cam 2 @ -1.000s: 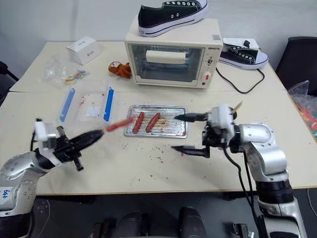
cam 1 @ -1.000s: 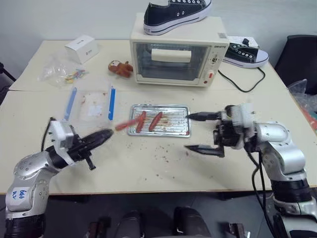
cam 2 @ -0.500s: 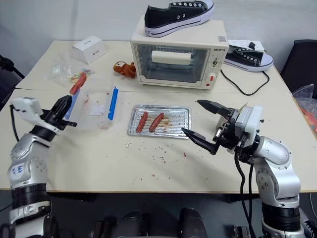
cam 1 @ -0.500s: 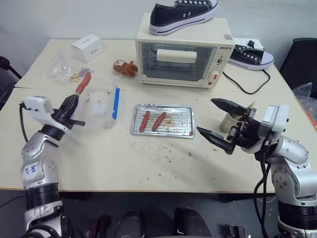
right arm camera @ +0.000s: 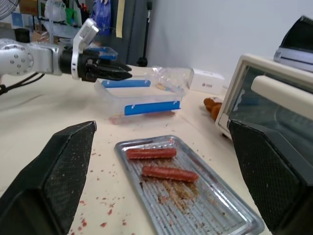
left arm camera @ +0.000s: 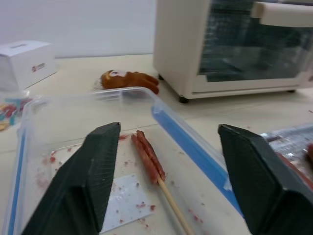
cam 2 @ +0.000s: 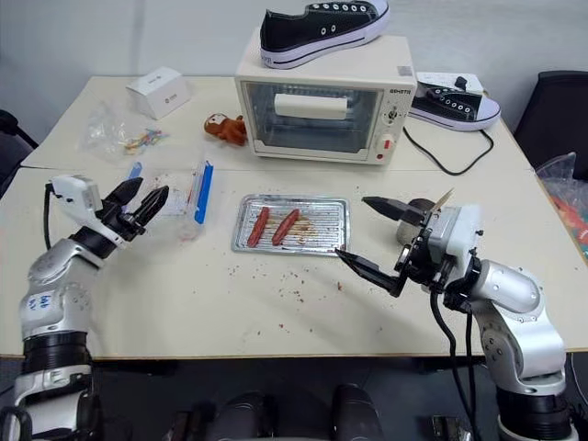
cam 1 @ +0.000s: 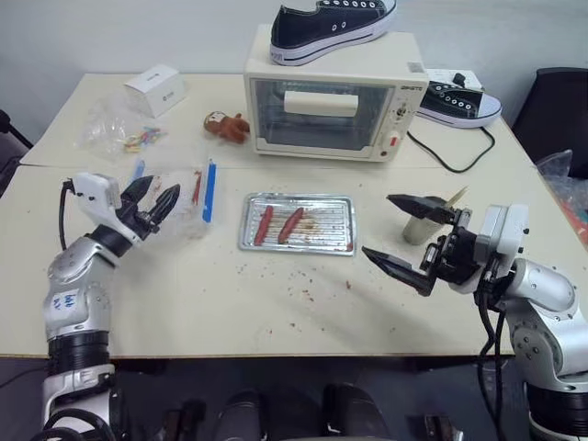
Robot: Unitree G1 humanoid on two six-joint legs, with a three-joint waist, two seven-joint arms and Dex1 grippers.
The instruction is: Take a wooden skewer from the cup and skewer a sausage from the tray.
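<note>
Table point(cam 1: 276, 303): cream, two tops butted together, seam running across behind the tray; front half bare but for red crumbs, with open room between the two arms.

Tray point(cam 1: 342, 241): silver, ridged, mid-table just in front of the seam. Holding two sausages point(cam 1: 290, 224) side by side in its left half; right half free apart from smears.

Clear plastic box point(cam 1: 180, 209) with blue clips: left of the tray, near the table's left edge. Inside, seen from the left wrist: a third sausage on a wooden skewer point(left arm camera: 172, 204), lying flat on the box floor, touched by neither finger.

Left gripper point(cam 1: 152, 201): fingers spread apart, holding nothing, poised over the box.

Right gripper point(cam 1: 407, 241): fingers spread very wide, holding nothing, above bare table right of the tray, lower fingertip near its rim.

Cup point(cam 1: 415, 230): grey metal, behind the right gripper toward the right edge, partly hidden by the upper finger; skewer tips point(cam 1: 457, 196) poking out.

Back of table: toaster oven point(cam 1: 331, 106) with a black shoe point(cam 1: 331, 26) on top, second shoe point(cam 1: 456, 99) at the back right corner, white carton point(cam 1: 152, 88), plastic bag point(cam 1: 115, 131), small brown toy point(cam 1: 225, 125), black cable point(cam 1: 450, 158) trailing right of the oven.

Right wrist view alone: shelving and clutter beyond the table's left edge.
</note>
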